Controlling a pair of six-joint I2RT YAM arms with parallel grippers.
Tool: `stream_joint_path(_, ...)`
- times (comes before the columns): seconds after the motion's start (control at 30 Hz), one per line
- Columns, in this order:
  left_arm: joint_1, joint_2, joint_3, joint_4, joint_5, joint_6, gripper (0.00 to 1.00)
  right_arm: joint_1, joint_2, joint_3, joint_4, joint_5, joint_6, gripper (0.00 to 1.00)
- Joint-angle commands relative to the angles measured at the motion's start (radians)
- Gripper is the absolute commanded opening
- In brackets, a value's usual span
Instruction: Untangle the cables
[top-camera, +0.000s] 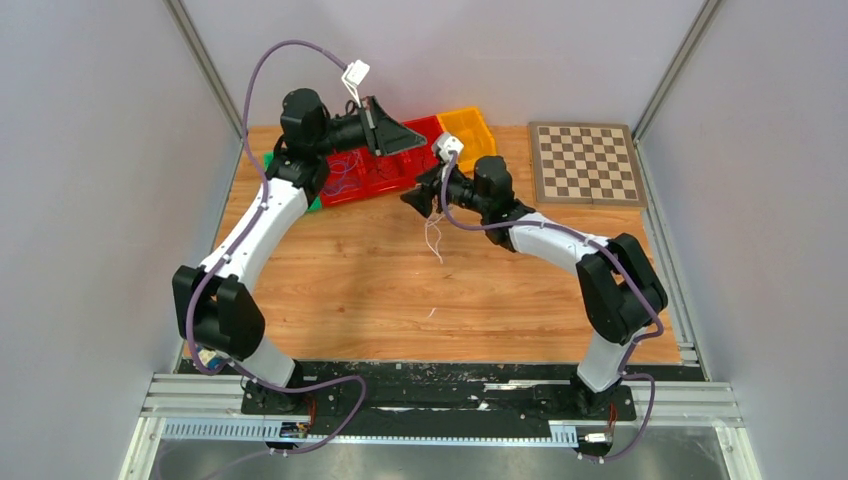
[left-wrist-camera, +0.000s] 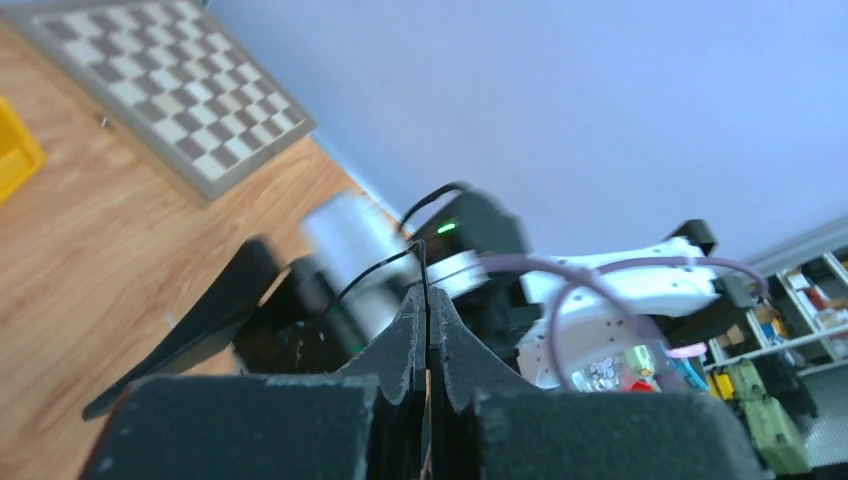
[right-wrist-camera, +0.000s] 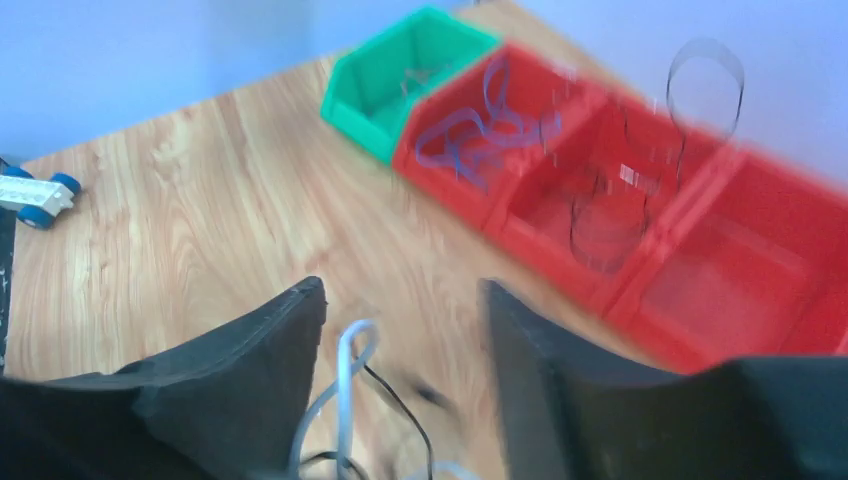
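Left claw (left-wrist-camera: 427, 297) clamping black cable (left-wrist-camera: 378, 267), right claw (right-wrist-camera: 402, 292) apart, white cable (top-camera: 433, 237) running near-far

The left arm (top-camera: 262, 215) reaches far forward. The left gripper (left-wrist-camera: 427, 300) is squeezed tight on a thin black cable (left-wrist-camera: 380, 268). The right arm (top-camera: 545, 235) bends toward the middle. The right gripper (right-wrist-camera: 400, 300) has its fingers wide apart.

we count two arms: left arm (top-camera: 250, 230), right arm (top-camera: 560, 240). one green bin (right-wrist-camera: 360, 110), three red bins (right-wrist-camera: 445, 180), one yellow bin (top-camera: 470, 130), one chessboard (top-camera: 585, 163). cables (top-camera: 433, 235) too tangled to count.
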Motion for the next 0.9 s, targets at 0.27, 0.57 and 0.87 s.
stream_joint_path(0.27, 0.084, -0.021, 0.361, 0.236, 0.023, -0.228, 0.00, -0.025, -0.060, -0.272, -0.128, 0.042, -0.058, 0.44)
stream_joint_path(0.57, 0.107, 0.117, 0.575, 0.223, -0.030, -0.243, 0.00, -0.084, -0.151, -0.368, -0.232, -0.058, -0.070, 0.07)
stream_joint_path(0.87, 0.088, 0.158, 0.585, 0.275, -0.024, -0.286, 0.00, -0.094, -0.263, -0.170, -0.281, -0.164, -0.144, 1.00)
